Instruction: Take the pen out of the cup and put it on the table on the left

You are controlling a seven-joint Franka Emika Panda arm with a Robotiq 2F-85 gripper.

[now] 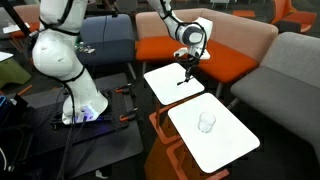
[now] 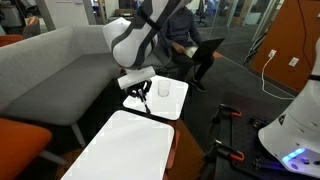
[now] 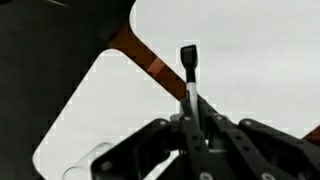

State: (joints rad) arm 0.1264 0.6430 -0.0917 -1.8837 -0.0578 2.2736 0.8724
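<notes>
Orange and gray sofas (image 1: 235, 45) line the far side of a lounge with a dark floor. At the left in an exterior view stands the robot's white base (image 1: 88, 107), its arm arching over toward the right. Just right of the base lies the table (image 1: 158, 84), a white top with rounded corners. Over its far right part hangs the gripper (image 1: 188, 62), clenched on the pen (image 1: 186, 74), which points down out of its grip, slightly tilted. The pen's lower end is well above the white top. Nearer and further right sits the second table (image 1: 228, 148), alike in shape, with an orange frame (image 1: 160, 125) showing by its left edge. The cup (image 1: 206, 122), clear glass, stands upright on that second table, toward its far half and well apart from the pen.

Seen from the opposite side in an exterior view, the table (image 2: 120, 150) fills the near left, the gripper (image 2: 139, 88) hangs past its far end with the dark pen (image 2: 145, 102) below it, and the cup (image 2: 163, 90) stands just right of them on the second table (image 2: 178, 108).

In the wrist view the cup (image 3: 88, 162) is a blur at the lower left corner, the orange frame (image 3: 140, 55) runs as a strip between the two white tops, and the pen (image 3: 189, 70) sticks out of the closed gripper (image 3: 192, 110) over the top right of that strip.
</notes>
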